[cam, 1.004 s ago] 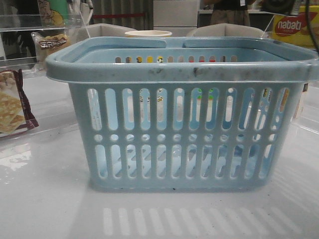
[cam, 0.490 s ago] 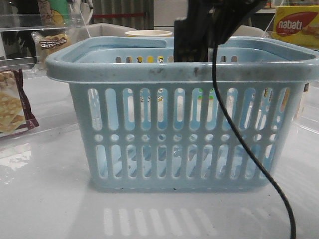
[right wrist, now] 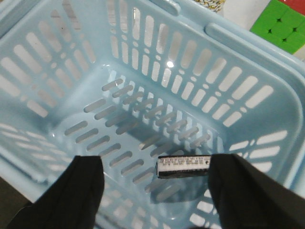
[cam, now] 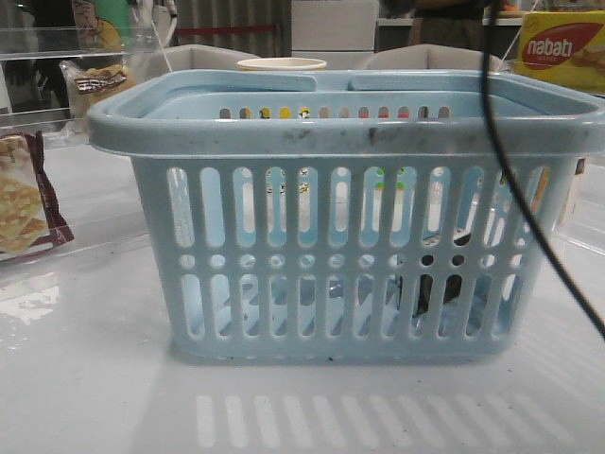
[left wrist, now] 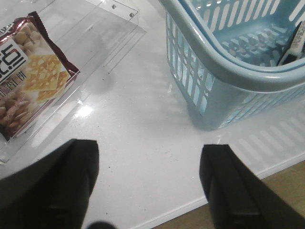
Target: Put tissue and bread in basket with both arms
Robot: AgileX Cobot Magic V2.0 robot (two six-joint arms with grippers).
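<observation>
The dark arm that hung over the basket [cam: 354, 218] half a second ago is gone from the front view; only its black cable [cam: 510, 189] still cuts across the right side, and a dark shape now shows through the lower right slots. From the right wrist, that shape is the tissue [right wrist: 183, 166], lying on the basket floor with just its edge visible, between the spread fingers of the right claw [right wrist: 157, 191], which hold nothing. The left claw [left wrist: 147, 186] is also wide apart and empty, over bare desk [left wrist: 138, 143] beside the basket. The bread [cam: 95, 83] sits at upper left of the front view, half lost behind clear plastic. The cracker bag [cam: 24, 203] is cut off at the left edge. The desk is white and glossy, with the slots reflected in it, and the background is dim clutter.
</observation>
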